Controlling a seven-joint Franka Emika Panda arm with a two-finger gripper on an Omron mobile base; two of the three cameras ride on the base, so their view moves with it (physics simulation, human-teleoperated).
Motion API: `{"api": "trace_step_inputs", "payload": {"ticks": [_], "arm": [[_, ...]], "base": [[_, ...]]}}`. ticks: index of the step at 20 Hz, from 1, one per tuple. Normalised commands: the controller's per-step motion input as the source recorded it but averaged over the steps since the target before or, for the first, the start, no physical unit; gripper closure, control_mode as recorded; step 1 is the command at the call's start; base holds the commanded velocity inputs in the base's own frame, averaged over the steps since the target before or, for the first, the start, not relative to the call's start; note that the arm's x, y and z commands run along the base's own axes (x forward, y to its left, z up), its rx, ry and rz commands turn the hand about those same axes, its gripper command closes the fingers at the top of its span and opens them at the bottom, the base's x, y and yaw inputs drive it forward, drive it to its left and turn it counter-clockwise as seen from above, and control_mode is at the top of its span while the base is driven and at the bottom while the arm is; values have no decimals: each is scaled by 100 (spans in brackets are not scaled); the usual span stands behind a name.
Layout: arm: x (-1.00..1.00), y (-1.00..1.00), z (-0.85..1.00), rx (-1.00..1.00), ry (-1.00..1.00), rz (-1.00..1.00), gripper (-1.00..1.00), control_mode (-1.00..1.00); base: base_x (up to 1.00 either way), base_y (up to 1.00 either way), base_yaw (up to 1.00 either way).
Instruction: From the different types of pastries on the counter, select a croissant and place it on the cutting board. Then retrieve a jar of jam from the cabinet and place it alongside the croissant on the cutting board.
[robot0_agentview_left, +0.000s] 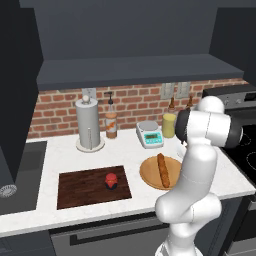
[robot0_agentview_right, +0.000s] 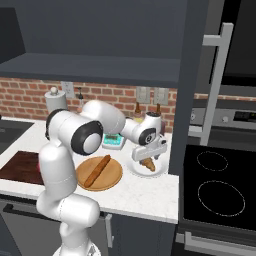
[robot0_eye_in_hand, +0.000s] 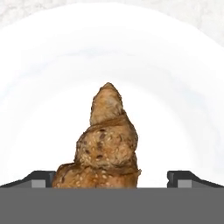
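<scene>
The golden-brown croissant (robot0_eye_in_hand: 107, 144) lies on a white plate (robot0_eye_in_hand: 183, 87) on the counter (robot0_agentview_right: 142, 192), beside the stove. My gripper (robot0_agentview_right: 148, 158) hangs low over the croissant (robot0_agentview_right: 149, 164), open, one fingertip (robot0_eye_in_hand: 40, 178) on each side with a gap on the right. The long baguette (robot0_agentview_left: 162, 169) rests on a round tan wooden plate (robot0_agentview_left: 148, 172). The dark-brown cutting board (robot0_agentview_left: 85, 192) lies further left, and the small jar of jam (robot0_agentview_left: 110, 181) with its red top stands on it. The grey cabinet (robot0_agentview_left: 135, 45) hangs above.
Along the brick wall stand a paper towel holder (robot0_agentview_left: 89, 125), a pump bottle (robot0_agentview_left: 111, 122), a kitchen scale (robot0_agentview_left: 150, 134) and a yellow container (robot0_agentview_left: 169, 125). The black stove (robot0_agentview_right: 217, 192) lies right of the counter, and a sink (robot0_agentview_left: 22, 170) is at the left.
</scene>
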Motion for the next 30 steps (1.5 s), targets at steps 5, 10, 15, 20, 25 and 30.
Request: {"api": "trace_step_inputs", "payload": {"ticks": [5, 10, 15, 20, 25, 30], "arm": [[0, 0, -12, 0, 3, 2, 100, -100], [0, 0, -6, 0, 1, 3, 100, -100], [-15, 14, 55, 1, -9, 5, 100, -100], [0, 13, 62, 0, -2, 5, 100, -100], [0, 0, 39, 0, 0, 3, 100, -100], [-45, 0, 15, 3, 0, 0, 100, -100]], "base": [[0, 0, 0], [0, 0, 0], [0, 0, 0], [0, 0, 0], [0, 0, 0], [0, 0, 0]]}}
